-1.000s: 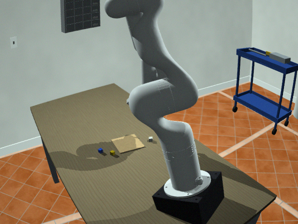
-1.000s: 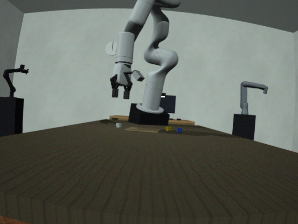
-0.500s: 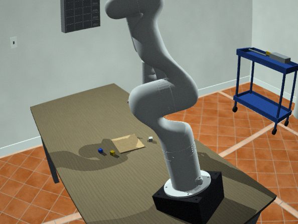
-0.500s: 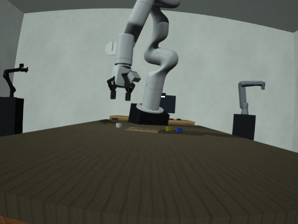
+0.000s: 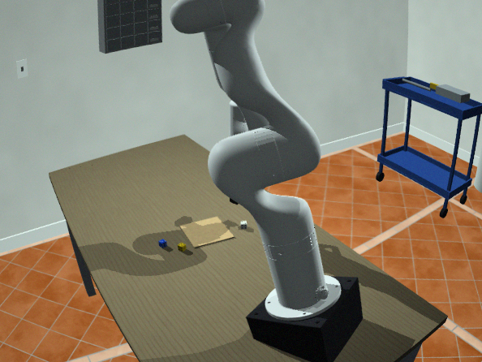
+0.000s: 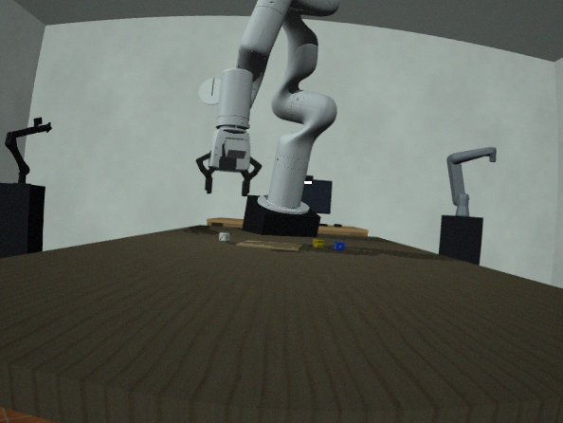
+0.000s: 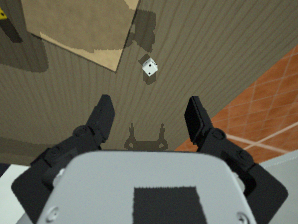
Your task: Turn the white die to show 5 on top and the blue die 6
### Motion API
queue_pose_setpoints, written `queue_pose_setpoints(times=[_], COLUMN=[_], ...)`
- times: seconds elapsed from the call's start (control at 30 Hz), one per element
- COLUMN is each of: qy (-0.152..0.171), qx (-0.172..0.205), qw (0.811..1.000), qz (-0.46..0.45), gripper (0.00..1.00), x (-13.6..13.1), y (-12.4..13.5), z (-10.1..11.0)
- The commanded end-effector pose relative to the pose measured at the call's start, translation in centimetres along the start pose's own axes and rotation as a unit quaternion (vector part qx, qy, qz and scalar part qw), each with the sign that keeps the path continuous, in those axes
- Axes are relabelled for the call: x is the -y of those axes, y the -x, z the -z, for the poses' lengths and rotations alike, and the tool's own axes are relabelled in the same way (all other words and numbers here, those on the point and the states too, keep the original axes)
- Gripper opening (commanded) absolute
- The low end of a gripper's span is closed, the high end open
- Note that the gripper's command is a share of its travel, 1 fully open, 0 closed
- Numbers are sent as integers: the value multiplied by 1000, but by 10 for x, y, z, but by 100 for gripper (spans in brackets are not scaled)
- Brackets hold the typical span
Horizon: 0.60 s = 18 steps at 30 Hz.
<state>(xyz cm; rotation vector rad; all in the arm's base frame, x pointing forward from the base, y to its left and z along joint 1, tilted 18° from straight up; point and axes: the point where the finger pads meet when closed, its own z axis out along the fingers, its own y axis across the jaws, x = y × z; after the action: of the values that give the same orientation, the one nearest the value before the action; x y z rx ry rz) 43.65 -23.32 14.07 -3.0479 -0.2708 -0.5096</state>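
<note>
From the top view I count three dice and one mat on the long brown wooden desk. The small white cubic die sits off the mat, towards the right long edge. The thin tan square mat lies flat. Off its other side are the small yellow cubic die and, nearer the left long edge, the small blue cubic die.

In the exterior view, looking from the short edge opposite my one big white six-joint arm, I count the same three dice, none on the mat. My black two-finger gripper hangs above the desk, its fingers spread wide with nothing between them.

The wrist view gives me two fingers well apart, one white die beyond their tips with the desk's edge off to the right, two mat corners, and a bit of the yellow die.
</note>
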Motion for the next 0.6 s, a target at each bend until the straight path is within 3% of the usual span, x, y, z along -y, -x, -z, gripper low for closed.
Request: queue_pose_setpoints(times=[0.0,0.3,0.5,0.57], qy=[-2,0,2,2], qx=[9,10,10,10], qw=[998,979,950,950], qz=[-54,-204,-311,-311], gripper=[100,100,100,100], x=[-1,-2,-2,-2], y=[-1,-1,-1,-1], z=[-3,-13,-20,-20])
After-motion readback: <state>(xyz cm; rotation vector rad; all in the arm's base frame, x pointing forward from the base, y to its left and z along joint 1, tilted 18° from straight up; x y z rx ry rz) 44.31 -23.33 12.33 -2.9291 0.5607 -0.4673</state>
